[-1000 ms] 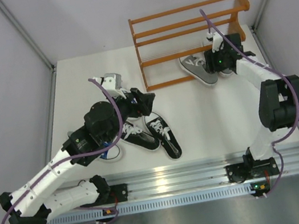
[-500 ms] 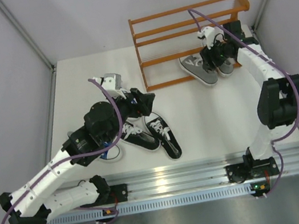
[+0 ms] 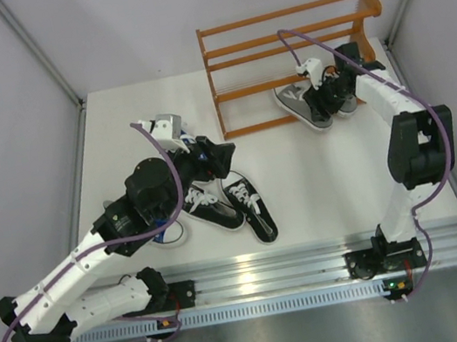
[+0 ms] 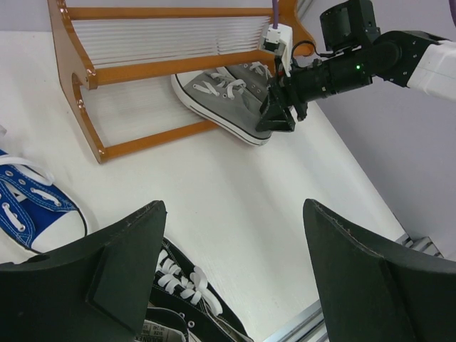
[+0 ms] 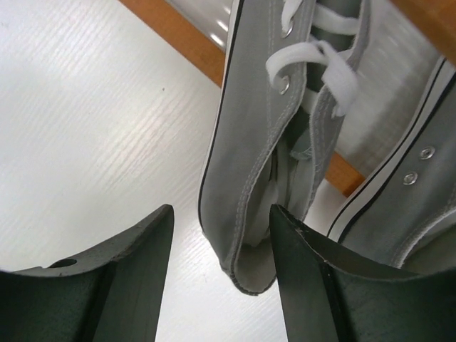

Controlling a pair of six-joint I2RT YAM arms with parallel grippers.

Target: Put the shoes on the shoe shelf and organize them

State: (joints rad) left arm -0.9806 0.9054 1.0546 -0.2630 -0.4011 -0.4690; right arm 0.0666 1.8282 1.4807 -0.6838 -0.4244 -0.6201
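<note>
Right wrist view: right claw point(image 5: 221, 214) is part open, its fingers astride the heel of a grey shoe point(image 5: 249, 142). The left finger stands clear of the canvas, the right finger is at or touching it, and nothing is clamped. The shoe lies across the shelf's low rail point(image 5: 189, 53), heel toward the lens, with its mate point(image 5: 406, 192) just beside it at the right edge.

Judgement: centre the heel between the fingers and close on the heel sides only. Keep off the laces and the mate, then lift before pushing in so the sole clears the rail.

Top view: left claw point(image 3: 217, 157) is wide open and holds nothing, above the black shoes point(image 3: 248, 207) at lower centre. The shoe shelf point(image 3: 285, 15) is at upper right, with the grey pair at its foot.
</note>
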